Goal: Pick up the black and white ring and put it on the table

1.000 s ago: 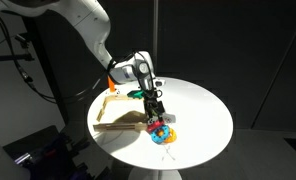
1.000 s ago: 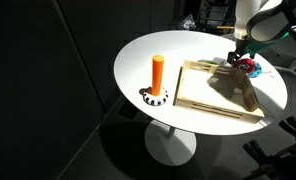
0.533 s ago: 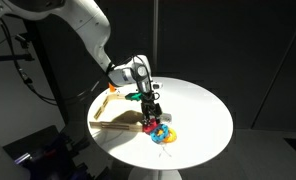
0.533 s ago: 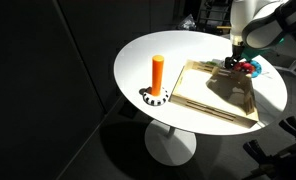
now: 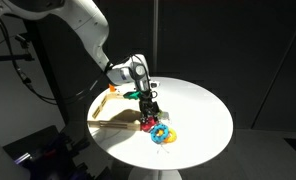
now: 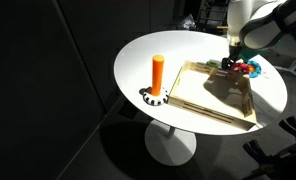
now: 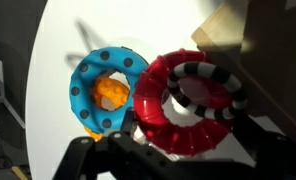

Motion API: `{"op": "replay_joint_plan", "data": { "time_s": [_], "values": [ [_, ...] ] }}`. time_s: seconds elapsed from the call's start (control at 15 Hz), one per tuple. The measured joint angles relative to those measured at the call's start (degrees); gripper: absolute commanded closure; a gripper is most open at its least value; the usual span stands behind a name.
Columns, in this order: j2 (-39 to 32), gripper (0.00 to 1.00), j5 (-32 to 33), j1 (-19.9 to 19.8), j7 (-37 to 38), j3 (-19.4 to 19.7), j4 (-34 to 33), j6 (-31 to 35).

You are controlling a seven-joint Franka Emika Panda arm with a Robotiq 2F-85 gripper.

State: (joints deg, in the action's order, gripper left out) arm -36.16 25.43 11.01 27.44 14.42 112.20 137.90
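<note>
While the gripper (image 7: 176, 166) hangs low over the table (image 7: 56, 60), its two dark fingers (image 7: 83, 155) stand wide apart at the bottom of the wrist view, pinching nothing. Just ahead of the fingertips, between the lines of the two fingers, lies the red ring (image 7: 151, 112), and the black and white ring (image 7: 200, 69) rests tilted on top of it, toward the side where the wooden tray (image 7: 250, 30) shows its corner. Touching the red ring on the side away from the tray is a blue ring (image 7: 88, 78) with dark dots and a yellow-orange piece in its hole. In an exterior view the gripper (image 5: 149, 116) points down at a slant just above the coloured rings (image 5: 160, 130), which sit on the white table (image 5: 203, 110) at the edge of the tray (image 5: 116, 118). In an exterior view the gripper (image 6: 232, 63) sits over the far corner of the tray (image 6: 213, 95), and well apart from it, across the tray, an orange peg (image 6: 158, 72) stands upright on a black and white base.
</note>
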Motion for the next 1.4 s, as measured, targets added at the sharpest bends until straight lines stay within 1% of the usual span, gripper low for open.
{"op": "replay_joint_plan", "data": {
  "time_s": [0.67, 1.07, 1.4],
  "values": [
    [0.51, 0.0, -1.83, 0.01, -0.05, -3.06, 0.03, 0.01],
    [0.94, 0.0, -5.83, -0.12, -0.99, -5.01, 0.83, 0.0],
    [3.23, 0.0, -8.78, -0.64, -2.01, -5.88, 3.91, 0.0]
  ]
}}
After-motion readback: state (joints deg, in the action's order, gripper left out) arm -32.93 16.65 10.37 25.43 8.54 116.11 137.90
